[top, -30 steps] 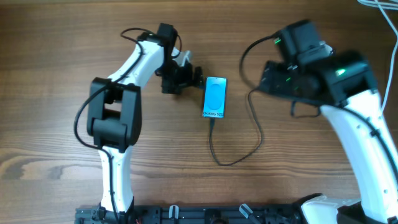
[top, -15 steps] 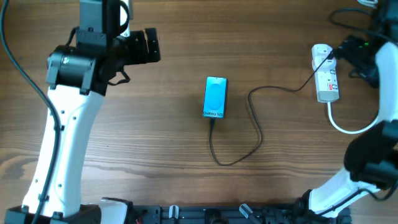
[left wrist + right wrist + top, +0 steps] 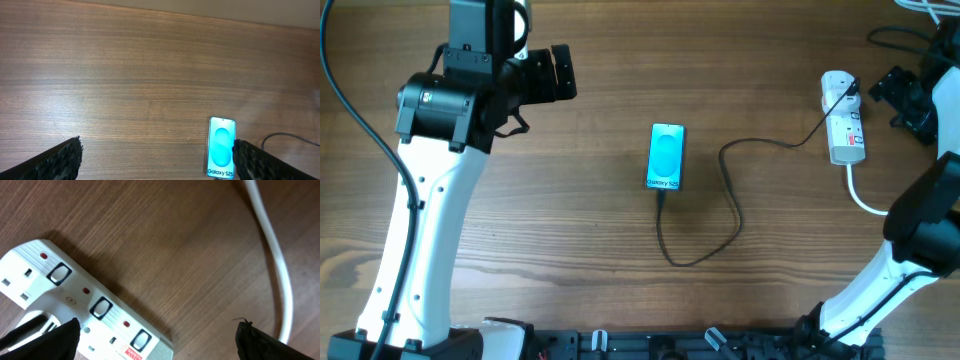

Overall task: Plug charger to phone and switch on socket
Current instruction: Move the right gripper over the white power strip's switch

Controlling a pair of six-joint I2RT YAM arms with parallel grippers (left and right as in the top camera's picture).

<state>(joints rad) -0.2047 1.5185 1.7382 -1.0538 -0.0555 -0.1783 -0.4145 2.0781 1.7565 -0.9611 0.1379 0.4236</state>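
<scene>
Surface: brown wooden table [image 3: 570,250], viewed from above.
Left gripper [image 3: 560,75]: far left; fingers spread wide, nothing held; phone well apart, to the right and nearer.
Phone [image 3: 666,156]: centre, lying flat, cyan screen up.
Charger [image 3: 730,215]: tip at the phone's near end, cable looping right, white plug at the socket's far end.
Socket [image 3: 844,118]: far right, thick white cord [image 3: 865,195] trailing nearer.
Right gripper [image 3: 898,92]: just right of the socket, not touching; fingers wide apart, empty.
</scene>
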